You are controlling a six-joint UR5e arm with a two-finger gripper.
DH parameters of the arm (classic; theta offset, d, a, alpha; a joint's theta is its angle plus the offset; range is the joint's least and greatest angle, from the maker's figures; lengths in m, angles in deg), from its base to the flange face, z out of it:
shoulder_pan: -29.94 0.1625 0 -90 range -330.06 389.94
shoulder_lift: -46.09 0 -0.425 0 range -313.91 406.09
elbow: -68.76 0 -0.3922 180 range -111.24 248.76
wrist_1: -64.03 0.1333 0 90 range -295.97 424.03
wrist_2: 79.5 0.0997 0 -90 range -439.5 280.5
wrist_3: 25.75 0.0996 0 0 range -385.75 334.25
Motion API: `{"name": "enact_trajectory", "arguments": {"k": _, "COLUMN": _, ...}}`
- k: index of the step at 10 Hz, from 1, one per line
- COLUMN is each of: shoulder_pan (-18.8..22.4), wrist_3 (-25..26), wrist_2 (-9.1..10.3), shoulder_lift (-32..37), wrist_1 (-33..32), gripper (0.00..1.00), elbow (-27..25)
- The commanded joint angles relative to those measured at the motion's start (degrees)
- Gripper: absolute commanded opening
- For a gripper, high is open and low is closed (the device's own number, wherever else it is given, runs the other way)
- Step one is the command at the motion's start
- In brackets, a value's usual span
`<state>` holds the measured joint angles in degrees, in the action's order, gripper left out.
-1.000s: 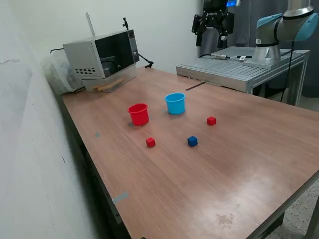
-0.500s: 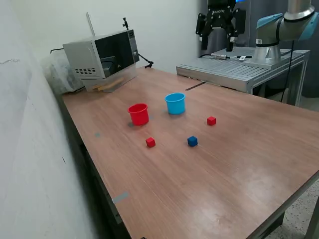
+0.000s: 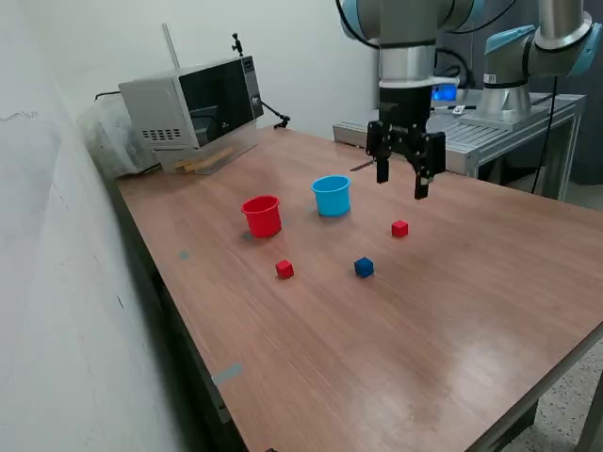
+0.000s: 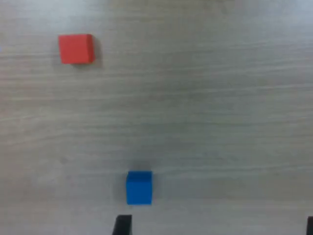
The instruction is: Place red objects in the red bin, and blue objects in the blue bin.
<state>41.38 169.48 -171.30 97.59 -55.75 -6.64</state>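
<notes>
Your gripper hangs above the table with its two fingers spread wide and nothing between them; in the wrist view only the dark fingertips poke into the edge of the picture, well apart from each other. Half a second ago the arm was back over the metal stand at the rear, so it has swung forward and down and now hovers over the wood, just behind the red cube nearest it. Count what lies out for you: two red cubes, that one and a second towards the exterior view's left, and one blue cube between them, all three resting where they were. The wrist camera shows one red cube and the blue cube only, and the picture is soft, so which red one it is you cannot say for sure. Behind the cubes stand one red cup and one light blue cup, upright, near each other but not touching. A microwave sits at the far corner.
</notes>
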Motion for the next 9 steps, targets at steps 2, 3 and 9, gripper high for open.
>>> {"name": "enact_trajectory", "arguments": {"k": 2, "shoulder_pan": -2.65, "wrist_3": -0.63, "wrist_2": -0.05, "shoulder_lift": -8.42, "wrist_1": -7.12, "gripper": 1.00, "elbow": 0.25}}
{"name": "enact_trajectory", "arguments": {"k": 3, "shoulder_pan": -3.26, "wrist_3": -1.86, "wrist_2": 0.04, "shoulder_lift": -9.21, "wrist_1": -9.22, "gripper": 1.00, "elbow": 0.16}}
{"name": "enact_trajectory", "arguments": {"k": 9, "shoulder_pan": -3.88, "wrist_3": -5.12, "wrist_2": 0.48, "shoulder_lift": -11.24, "wrist_1": -16.27, "gripper": 1.00, "elbow": -1.95}}
